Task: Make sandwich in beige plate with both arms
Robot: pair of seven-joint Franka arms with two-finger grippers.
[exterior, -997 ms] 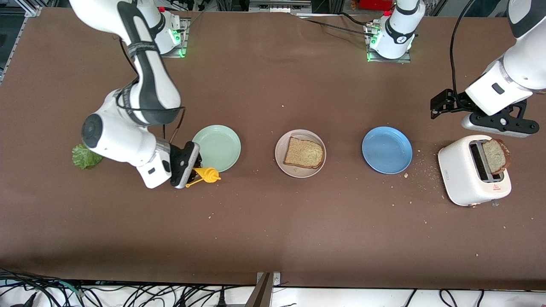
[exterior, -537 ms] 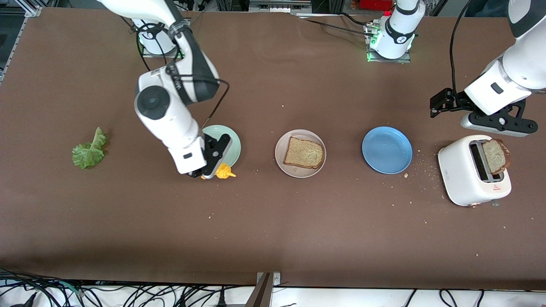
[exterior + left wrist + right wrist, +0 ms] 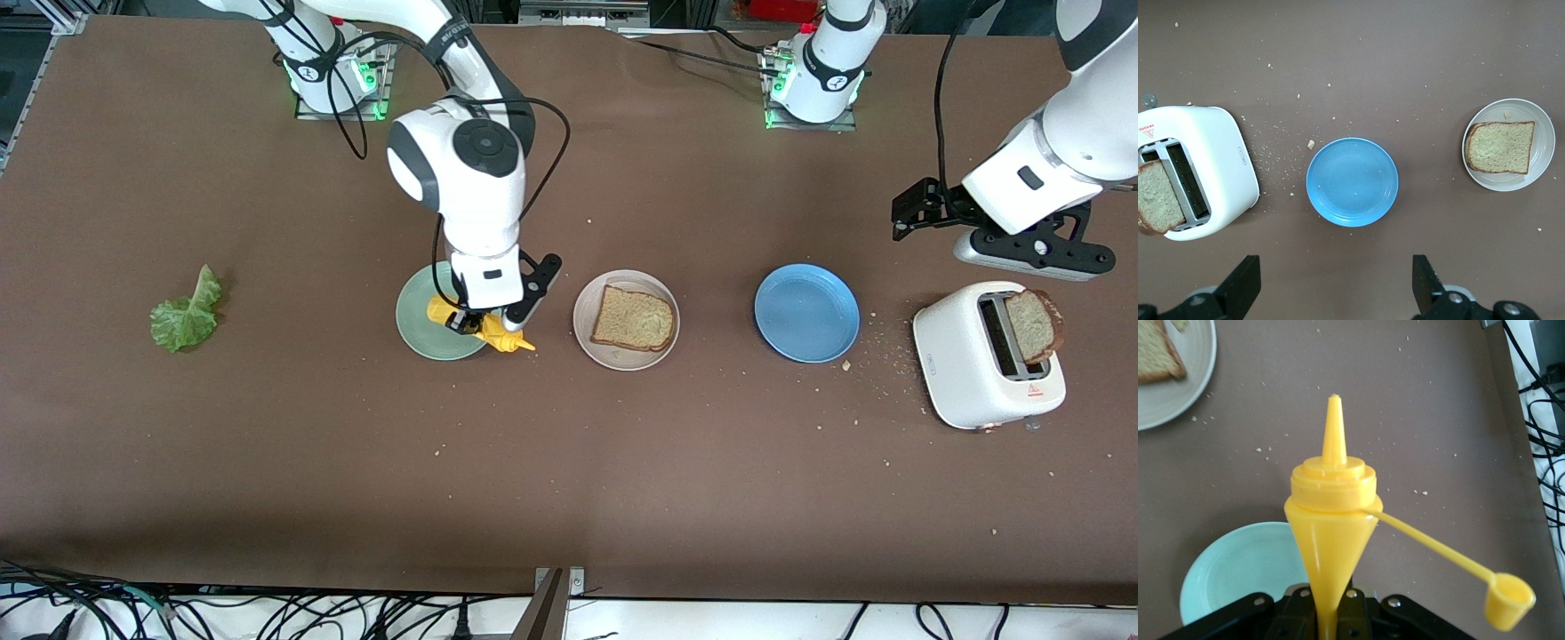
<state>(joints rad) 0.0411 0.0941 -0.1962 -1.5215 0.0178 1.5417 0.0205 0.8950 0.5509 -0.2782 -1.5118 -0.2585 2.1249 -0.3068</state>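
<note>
The beige plate (image 3: 594, 343) sits mid-table with one bread slice (image 3: 633, 318) lying on it, also seen as bread (image 3: 1500, 147) on the plate (image 3: 1543, 160) in the left wrist view. A second slice (image 3: 1031, 324) stands in the white toaster (image 3: 965, 364). The lettuce leaf (image 3: 185, 313) lies on the table toward the right arm's end. My right gripper (image 3: 473, 322) (image 3: 1328, 617) is shut on a yellow squeeze bottle (image 3: 489, 331) (image 3: 1333, 500), tilted over the mint-green plate's edge with its nozzle toward the beige plate. My left gripper (image 3: 1336, 283) hangs open and empty over bare table by the blue plate, waiting.
A mint-green plate (image 3: 418, 338) lies between the lettuce and the beige plate. A blue plate (image 3: 806, 312) lies between the beige plate and the toaster. The bottle's cap (image 3: 1508, 601) dangles on its tether. Crumbs are scattered around the toaster.
My right arm has carried the yellow bottle across the mint-green plate toward the beige plate, uncovering the lettuce. The left arm has barely moved.
</note>
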